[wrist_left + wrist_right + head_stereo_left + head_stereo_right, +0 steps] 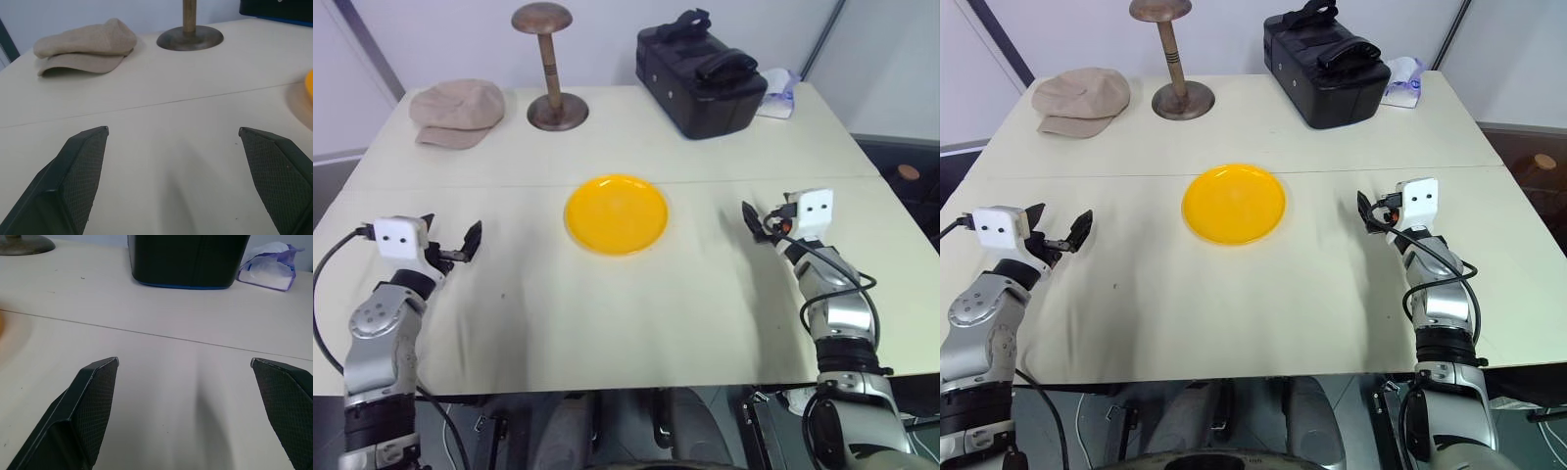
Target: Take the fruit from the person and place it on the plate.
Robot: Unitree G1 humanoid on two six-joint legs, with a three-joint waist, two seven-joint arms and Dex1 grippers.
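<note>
1. The left gripper (450, 245) is held low over the table (636, 304), left of the plate (617, 213), fingers spread apart, empty.
2. The right gripper (759, 223) is held right of the plate, fingers likewise apart, empty.
3. No legible writing is seen.

Head stereo pair looking down over table (705, 323), wrist cameras low, facing its far edge

round yellow plate (617, 213) flat, bare, at table centre.

Glossy smooth plate (617, 213), cloth cap (458, 113), turned wooden stand (548, 69), textured matt fingers (83, 171)
</note>
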